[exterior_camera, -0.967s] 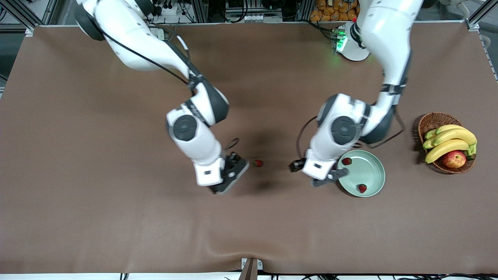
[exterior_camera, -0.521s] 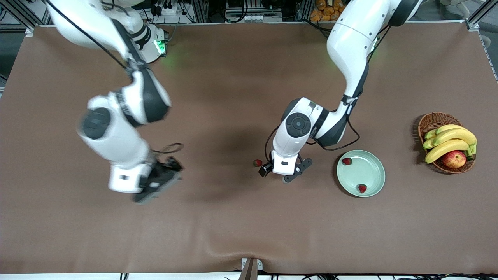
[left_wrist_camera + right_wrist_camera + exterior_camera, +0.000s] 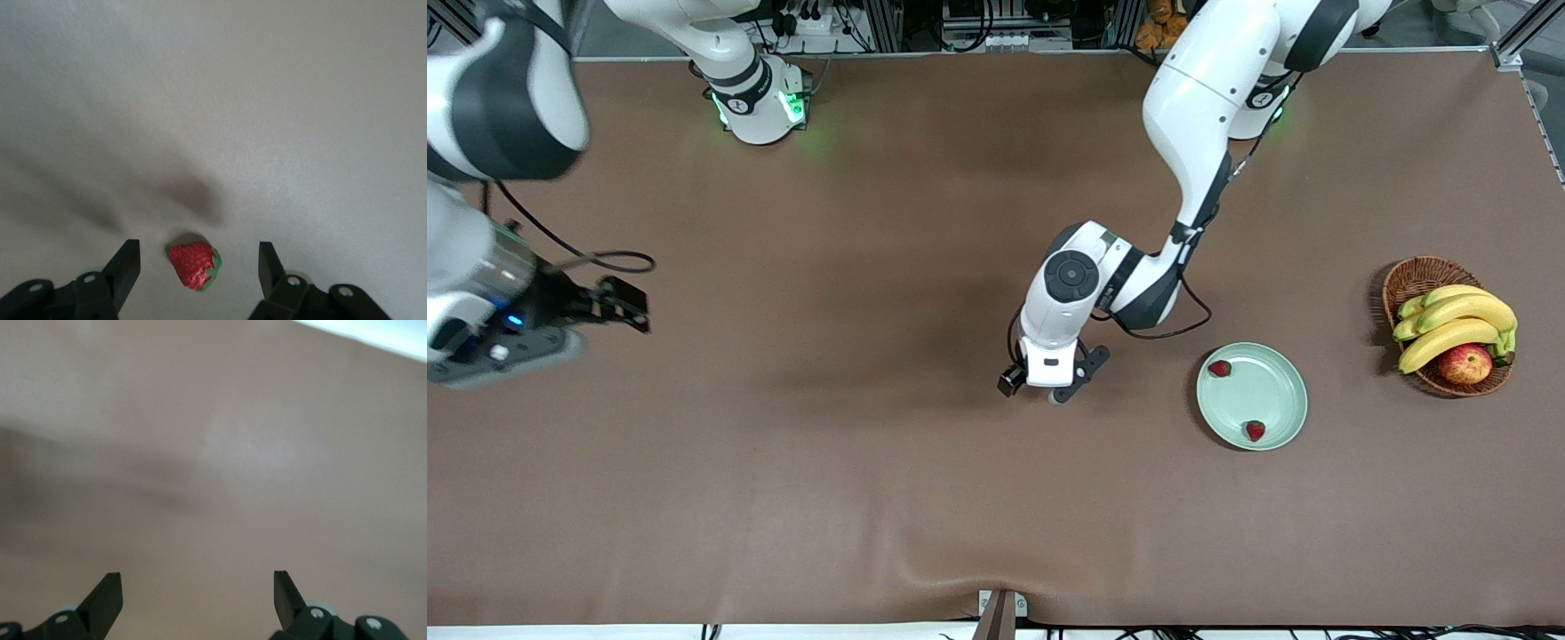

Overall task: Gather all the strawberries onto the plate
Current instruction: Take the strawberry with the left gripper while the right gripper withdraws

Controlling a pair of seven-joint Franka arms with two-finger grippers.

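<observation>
Left wrist view has the loose strawberry (image 3: 194, 265) lying on the brown bench (image 3: 267, 100), right in the gap between the two black fingers (image 3: 127, 265) of the left tool (image 3: 198, 268) — spread wide, not touching the berry on either side. Red body, green cap turned toward one finger.

From the front view that berry is hidden under the left tool (image 3: 1040, 384), which hangs low over the middle of the bench (image 3: 871, 498), toward the right arm's end from the plate.

The plate (image 3: 1272, 388) is pale green and sits on the bench between the left tool and the basket. Two strawberries are in it already: one (image 3: 1219, 368) by the rim on the side farther from the front camera, the other (image 3: 1255, 430) by the nearer rim. They're well apart from each other.

The basket (image 3: 1414, 280) sits toward the left arm's end of the bench, holding bananas (image 3: 1458, 324) and an apple (image 3: 1464, 364).

The right tool (image 3: 618, 302) is way off over the right arm's end of the bench, still moving away. Its wrist view shows its fingers (image 3: 107, 597) released, wide apart, with bare bench below — holding nothing.
</observation>
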